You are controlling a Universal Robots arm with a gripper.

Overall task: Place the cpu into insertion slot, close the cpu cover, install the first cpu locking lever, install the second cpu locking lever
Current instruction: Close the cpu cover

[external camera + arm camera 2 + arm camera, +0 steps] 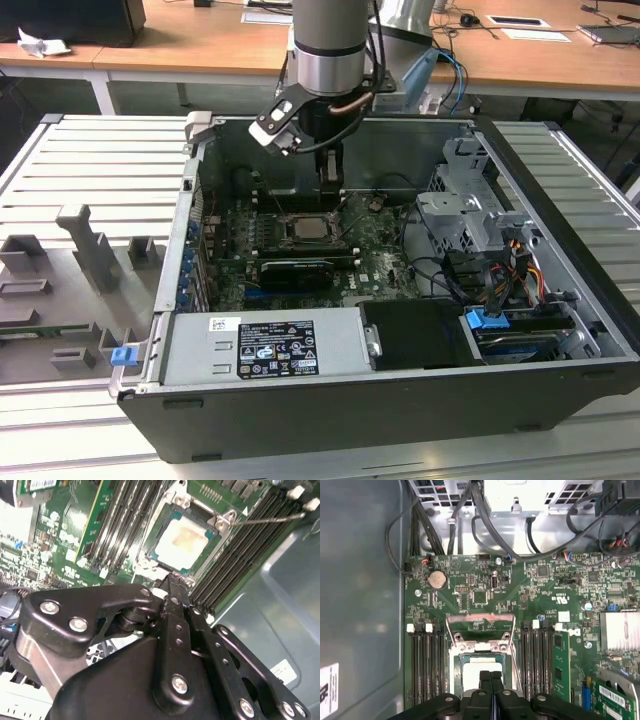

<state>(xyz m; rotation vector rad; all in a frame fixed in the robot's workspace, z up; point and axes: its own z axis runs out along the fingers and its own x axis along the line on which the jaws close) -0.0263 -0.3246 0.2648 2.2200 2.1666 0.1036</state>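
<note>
The exterior view takes in the whole open computer case (pixel 330 425) on a slatted metal table (pixel 100 150). A single arm (pixel 330 45) reaches down into it, so that its one gripper (pixel 330 186) hangs right at the edge of the insertion slot (pixel 290 228), which appears there as a small square with a pale centre. Both wrist views bring the slot close. One cpu (pixel 181 537) lies flat inside the insertion slot, pale face up, with a thin teal margin around it and the silvery rim outside that. The gripper's two fingers (pixel 485 680) are pressed together with no gap and grip nothing. Their tips sit over the near edge of the slot, and I cannot tell whether they touch it. The first wrist view adds what looks like the cpu cover (pixel 480 616), a thin silvery frame with a pale top bar on the side of the slot away from the gripper. Green board shows through its window, so it seems to stand open, though I cannot be sure. That view also gives two banks of long black memory slots (pixel 427 665), one on each side of the insertion slot, and one round coin battery (pixel 437 579) beyond the cover. The second wrist view adds one thin metal rod (pixel 265 518) running out from a corner of the slot across a memory bank.
</note>
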